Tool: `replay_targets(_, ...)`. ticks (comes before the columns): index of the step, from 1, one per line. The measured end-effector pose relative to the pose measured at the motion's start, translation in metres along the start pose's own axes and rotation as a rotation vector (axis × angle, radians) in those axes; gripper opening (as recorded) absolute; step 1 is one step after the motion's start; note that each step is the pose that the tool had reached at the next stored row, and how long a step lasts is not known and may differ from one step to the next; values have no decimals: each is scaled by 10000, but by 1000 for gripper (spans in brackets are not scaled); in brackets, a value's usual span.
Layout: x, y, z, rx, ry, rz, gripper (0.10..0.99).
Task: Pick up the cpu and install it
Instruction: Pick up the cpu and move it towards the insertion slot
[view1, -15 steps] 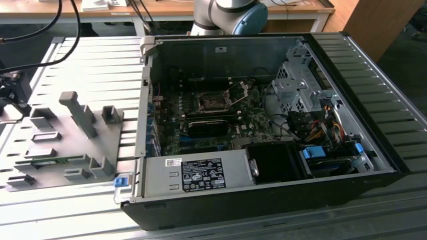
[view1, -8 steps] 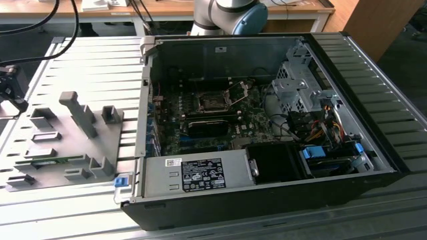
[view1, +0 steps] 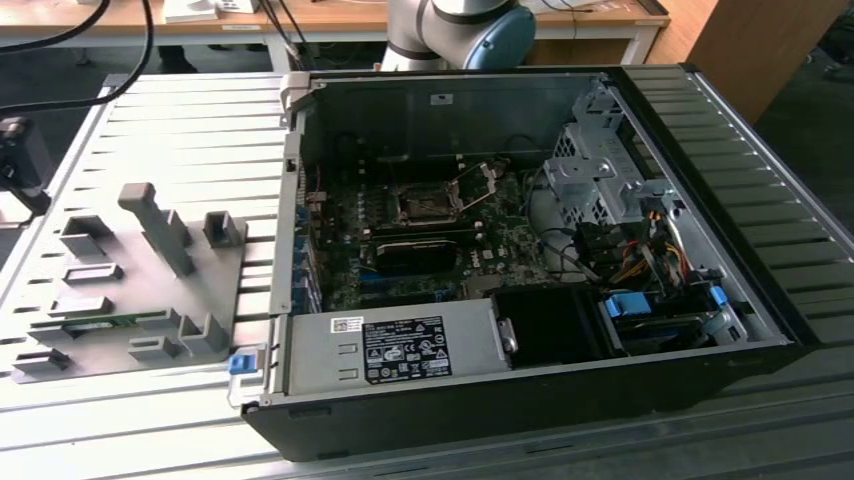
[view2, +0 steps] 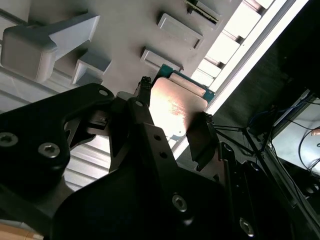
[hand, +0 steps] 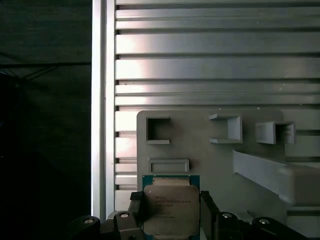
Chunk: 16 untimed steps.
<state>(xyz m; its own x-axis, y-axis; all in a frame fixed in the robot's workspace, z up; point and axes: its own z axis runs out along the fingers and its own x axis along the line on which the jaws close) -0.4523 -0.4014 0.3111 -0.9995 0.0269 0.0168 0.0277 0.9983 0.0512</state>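
The cpu (hand: 170, 207), a small square chip with a silvery top and a green rim, sits between my two black fingers in both wrist views. My gripper (hand: 171, 212) is shut on the cpu (view2: 175, 107), one finger against each side edge. It is well above the grey holder plate (hand: 200, 150), near the plate's edge by the slatted table. In the exterior view the holder plate (view1: 134, 290) lies to the left of the open computer case (view1: 534, 250). The motherboard's socket (view1: 427, 205) stands with its metal frame swung open.
The holder plate carries raised blocks and a tall post (view1: 160, 225). The case's left wall (view1: 287, 200) rises between plate and motherboard. Drive cages and cables (view1: 627, 230) fill the case's right side, and a power supply (view1: 400, 350) its front. The arm's base (view1: 461, 30) stands behind.
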Motion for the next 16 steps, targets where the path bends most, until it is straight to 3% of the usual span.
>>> replay_targets(16,5,62,-247,0,-7,-1,541)
